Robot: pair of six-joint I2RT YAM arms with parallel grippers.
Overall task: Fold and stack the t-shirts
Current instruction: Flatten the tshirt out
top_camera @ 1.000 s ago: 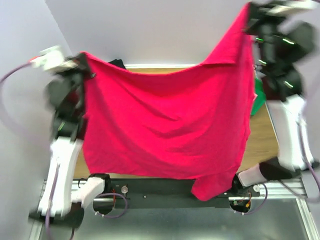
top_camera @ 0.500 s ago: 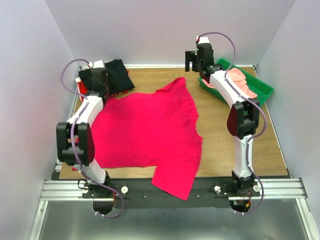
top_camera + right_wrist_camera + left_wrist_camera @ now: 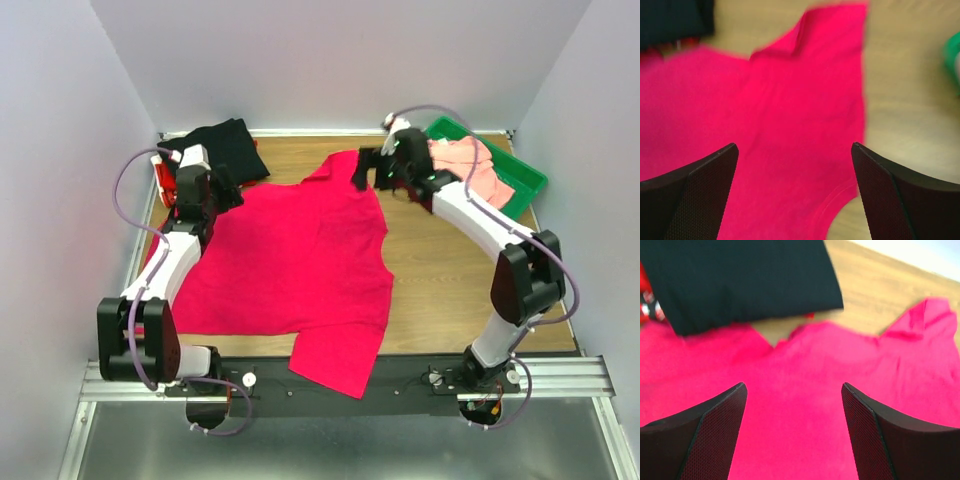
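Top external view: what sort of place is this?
Probably a lab robot cell: a wooden table boxed in by plain pale walls, with an aluminium mounting rail at its near edge.

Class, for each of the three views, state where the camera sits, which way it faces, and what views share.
Top: above and behind the bases, looking down on the table; left arm and right arm show whole.
Left wrist: on the left arm, facing across the crimson shirt toward the black shirt; left hand open.
Right wrist: on the right arm, facing down at the crimson shirt; right hand open.
Shared: all three see the crimson shirt.
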